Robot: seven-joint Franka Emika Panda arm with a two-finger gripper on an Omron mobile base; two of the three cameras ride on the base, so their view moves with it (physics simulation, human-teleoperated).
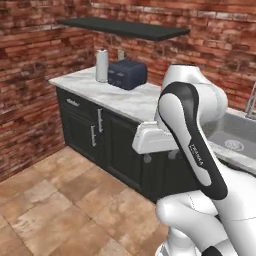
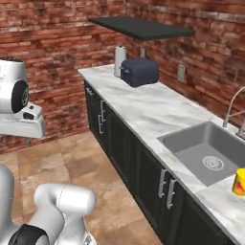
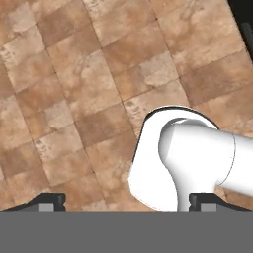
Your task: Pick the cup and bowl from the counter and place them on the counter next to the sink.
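Barely begun, by the look of it. Cup [image 2: 239, 182] standing upright, long axis vertical, on the marble surface [image 2: 158, 107] just right of the sink [image 2: 206, 150]; bowl unseen. Gripper [image 3: 126, 200] aimed down at the tiled floor [image 3: 74, 74], jaws wide apart, holding nothing.

A: so what's actually sitting on the counter [image 2: 158, 107]?

B: white marble top over black cabinets. At the far end there's a dark blue toaster [image 2: 139, 72] with a white paper towel roll [image 2: 119, 61] right beside it. The sink [image 2: 210, 150] is set into the top further along, and the yellow cup [image 2: 239, 182] stands on the marble just past the basin.

A: and relative to the hand?

B: the hand points down at the brown tile floor [image 3: 89, 79], well away from all of that.
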